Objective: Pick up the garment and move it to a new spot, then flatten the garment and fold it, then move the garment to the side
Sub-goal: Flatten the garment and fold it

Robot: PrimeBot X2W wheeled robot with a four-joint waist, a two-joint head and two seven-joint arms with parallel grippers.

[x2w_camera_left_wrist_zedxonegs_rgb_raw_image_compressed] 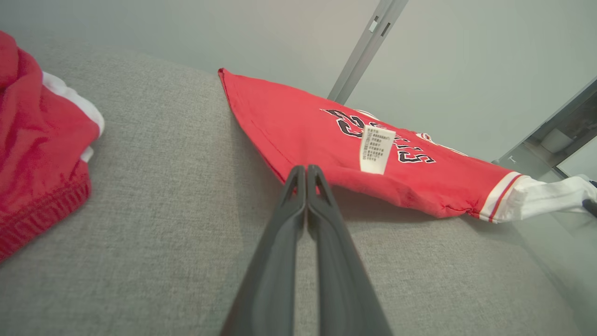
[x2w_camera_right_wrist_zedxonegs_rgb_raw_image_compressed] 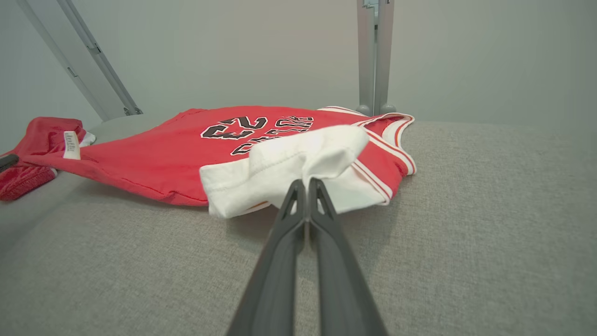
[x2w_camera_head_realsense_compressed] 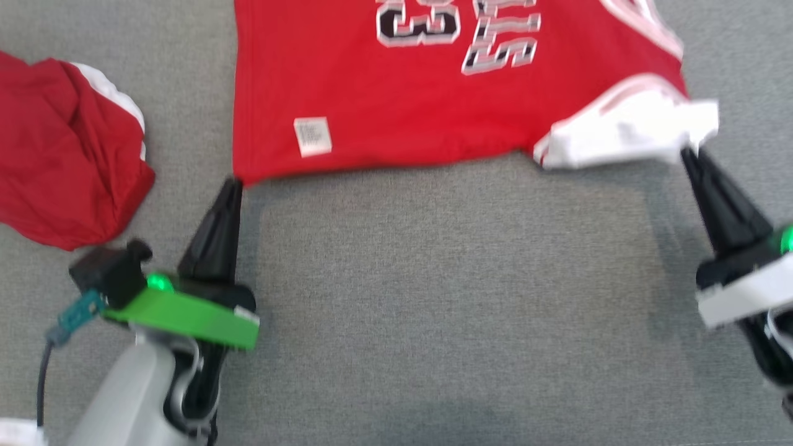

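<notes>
Nearest, bare grey surface (x2w_camera_head_realsense_compressed: 433, 297) lay between the two arms, room left for the cloth to be spread. The left tool (x2w_camera_head_realsense_compressed: 234, 183) was clenched, its tips meeting the jersey (x2w_camera_head_realsense_compressed: 403, 105) at its near-left hem corner. It looked to be pinching that corner, though the cloth in its bite was too slight to be sure. The right tool (x2w_camera_head_realsense_compressed: 686, 153) was clenched on the bunched white trim (x2w_camera_head_realsense_compressed: 626, 133) at the near-right. Holding two spread corners likely served to stretch the near edge taut; a shadow under that edge suggested it was lifted slightly. The jersey lay beyond the tools, centre to right, number side up, with a label (x2w_camera_head_realsense_compressed: 313, 136) showing near the hem. Red shorts (x2w_camera_head_realsense_compressed: 62, 167) sat crumpled at the left, well apart. The flattening seemed under way, with folding not yet begun.
</notes>
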